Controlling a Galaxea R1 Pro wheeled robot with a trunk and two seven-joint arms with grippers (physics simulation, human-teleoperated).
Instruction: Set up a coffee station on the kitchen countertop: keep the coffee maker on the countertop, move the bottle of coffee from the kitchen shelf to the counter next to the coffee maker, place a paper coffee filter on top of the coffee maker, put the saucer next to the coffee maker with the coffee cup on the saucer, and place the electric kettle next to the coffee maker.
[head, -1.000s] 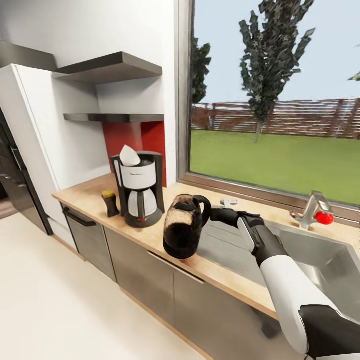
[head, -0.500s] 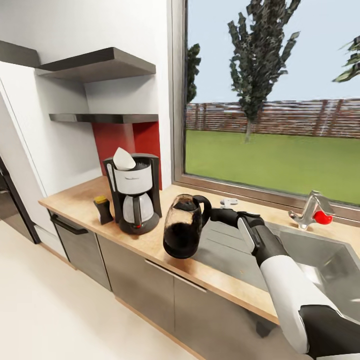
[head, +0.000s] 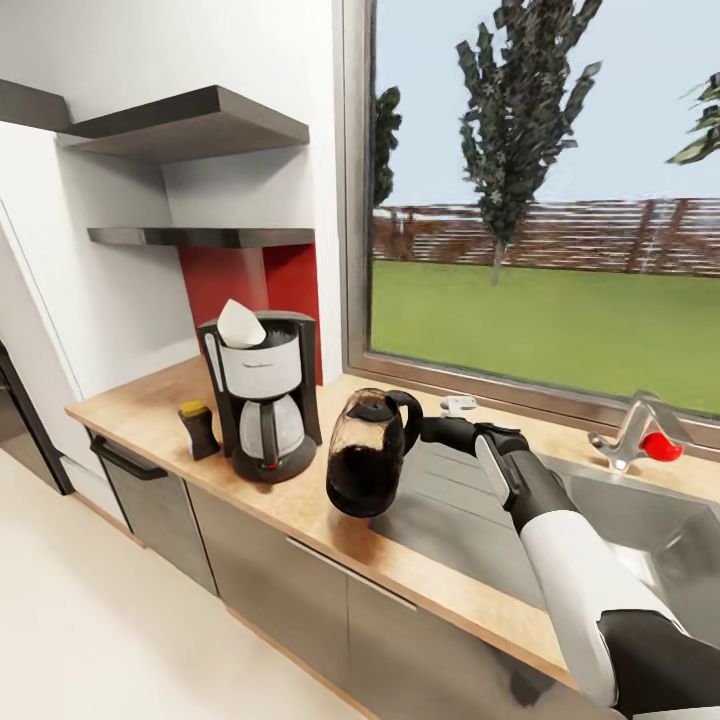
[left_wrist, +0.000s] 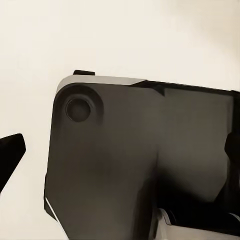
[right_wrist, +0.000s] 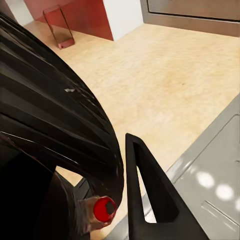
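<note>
My right gripper (head: 422, 429) is shut on the black loop handle of the electric kettle (head: 365, 455), a glass jug that hangs tilted just above the kitchen countertop (head: 300, 500). Left of it stands the coffee maker (head: 260, 400) with the white paper coffee filter (head: 240, 325) on top. The bottle of coffee (head: 199, 428) stands on the counter at the machine's left. The kitchen shelf (head: 200, 236) is bare. The right wrist view looks past the kettle's black handle (right_wrist: 55, 115) and one finger (right_wrist: 150, 200). My left gripper (left_wrist: 120, 150) hangs open over the floor. The saucer and coffee cup are out of view.
A steel sink (head: 620, 530) with a faucet (head: 645, 430) lies right of the kettle. A small white object (head: 458, 405) sits on the worktop behind the sink. Dark grey cabinet fronts (head: 260, 580) run below the worktop. A black appliance (head: 20, 440) stands at far left.
The whole picture has shifted, so the camera moved: the coffee maker and bottle now sit further left and lower. The kettle stays in my right gripper at the same spot in the picture.
</note>
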